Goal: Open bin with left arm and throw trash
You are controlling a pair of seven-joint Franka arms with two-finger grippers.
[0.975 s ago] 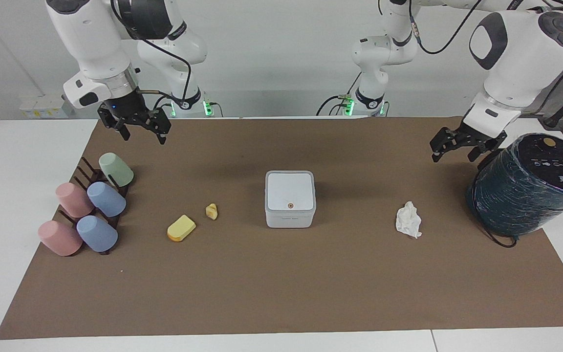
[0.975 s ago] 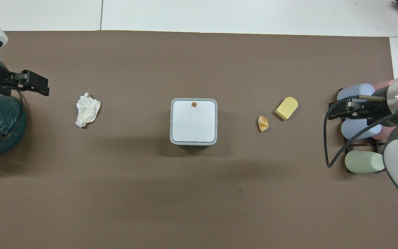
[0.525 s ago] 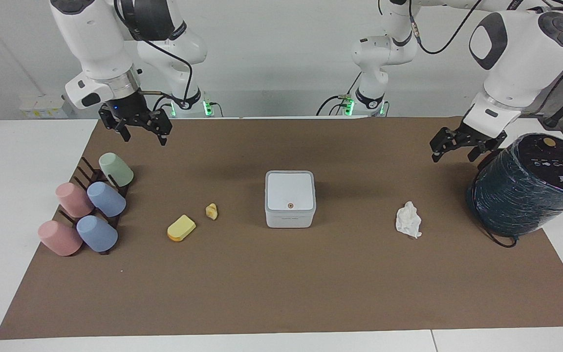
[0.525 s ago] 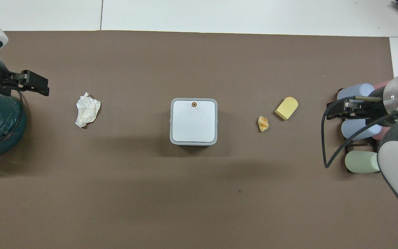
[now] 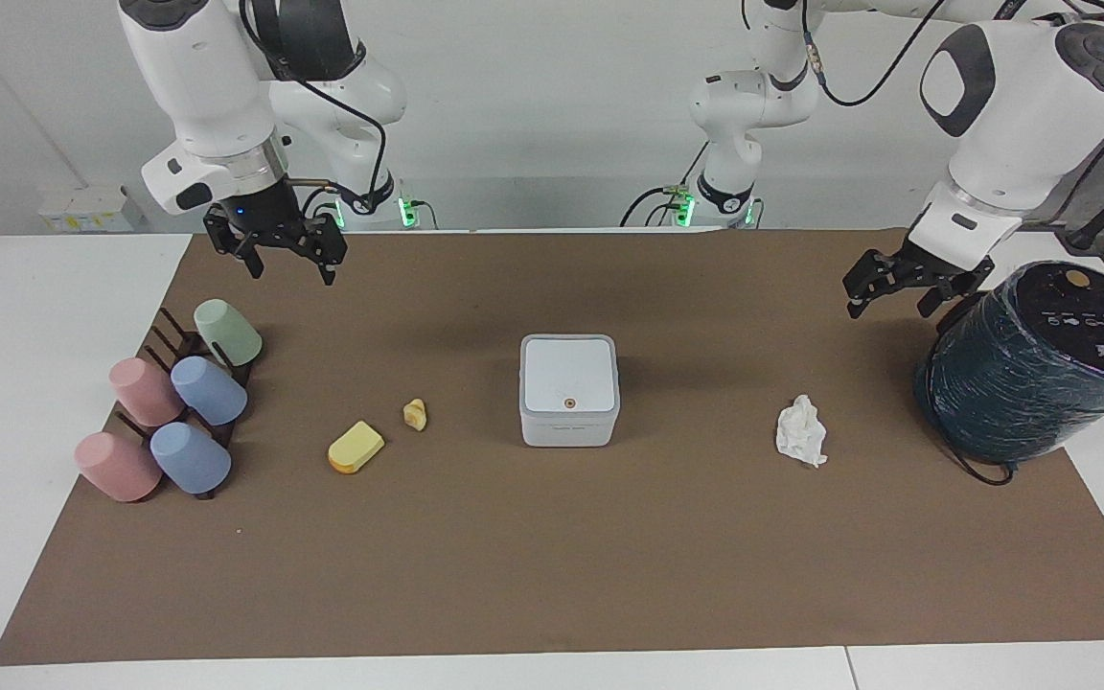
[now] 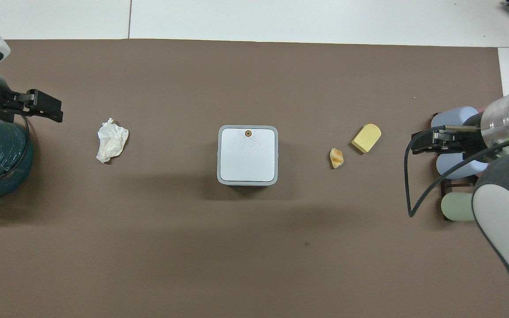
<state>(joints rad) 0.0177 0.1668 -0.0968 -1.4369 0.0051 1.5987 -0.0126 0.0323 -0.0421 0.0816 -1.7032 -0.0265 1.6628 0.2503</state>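
The bin (image 5: 569, 389) sits closed at the middle of the counter (image 5: 552, 575), its square sides in line with the counter's edges and the orange dot on the lid's edge farthest from the robots. The tissue wad (image 5: 801, 431) lies between it and the dark cylinder (image 5: 1031, 364). The left end effector (image 5: 897, 286), fingers apart and empty, hangs beside that cylinder, well apart from the bin. The yellow wedge (image 5: 356, 447), its long axis slanted, and the tan lump (image 5: 415, 414) lie toward the right arm's end. The right end effector (image 5: 286, 257), fingers apart, hangs near the cups (image 5: 178, 402).

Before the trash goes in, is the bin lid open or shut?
Shut. The lid lies flat on the bin, its orange dot facing up, and no pincer touches it.
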